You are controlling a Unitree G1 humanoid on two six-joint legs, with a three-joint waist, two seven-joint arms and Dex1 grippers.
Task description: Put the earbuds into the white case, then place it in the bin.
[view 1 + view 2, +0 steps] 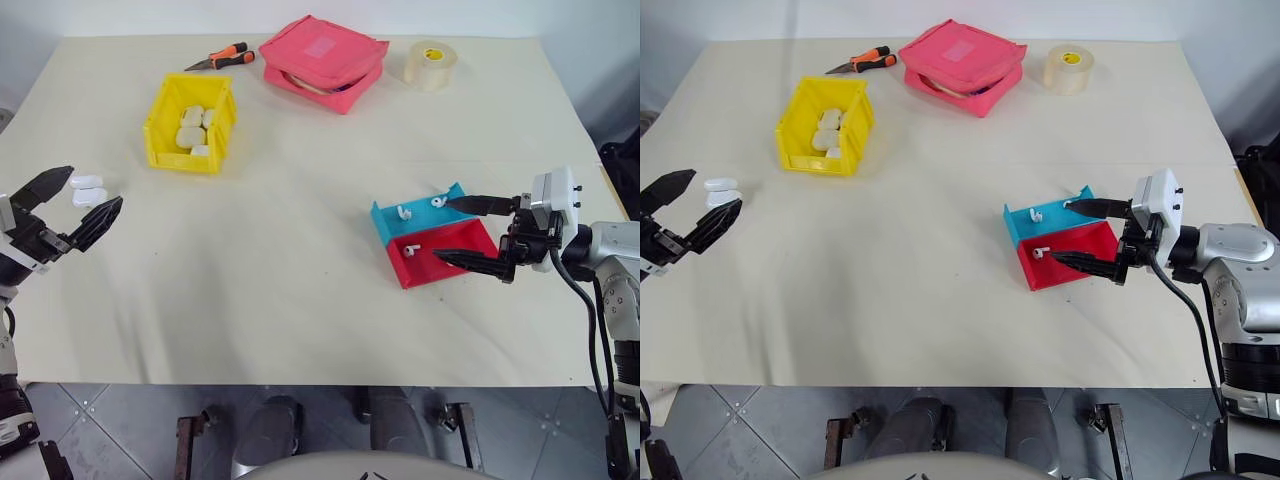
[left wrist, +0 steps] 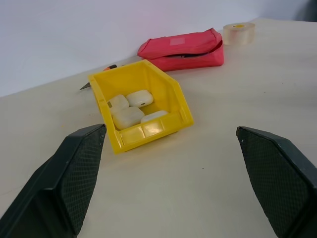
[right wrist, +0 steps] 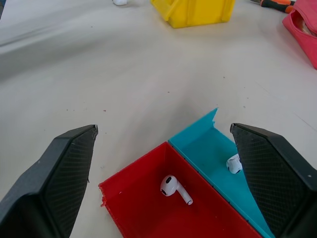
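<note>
A white case (image 1: 87, 189) lies on the table at the far left and shows as two white halves. My left gripper (image 1: 92, 188) hovers open at it, fingertips either side of it in the head views; the left wrist view shows nothing between the fingers. The yellow bin (image 1: 190, 122) stands further back and holds several white cases (image 2: 130, 111). At the right, one of the earbuds (image 3: 174, 187) lies in a red tray (image 1: 450, 252), and two more (image 1: 404, 212) lie in the blue tray (image 1: 425, 222). My right gripper (image 1: 442, 229) is open, with its fingertips over both trays.
A pink zip pouch (image 1: 322, 60), a roll of tape (image 1: 432, 64) and an orange-handled tool (image 1: 225, 57) lie along the table's far side. Bare tabletop stretches between the bin and the trays. The table's near edge runs across the lower part of the head views.
</note>
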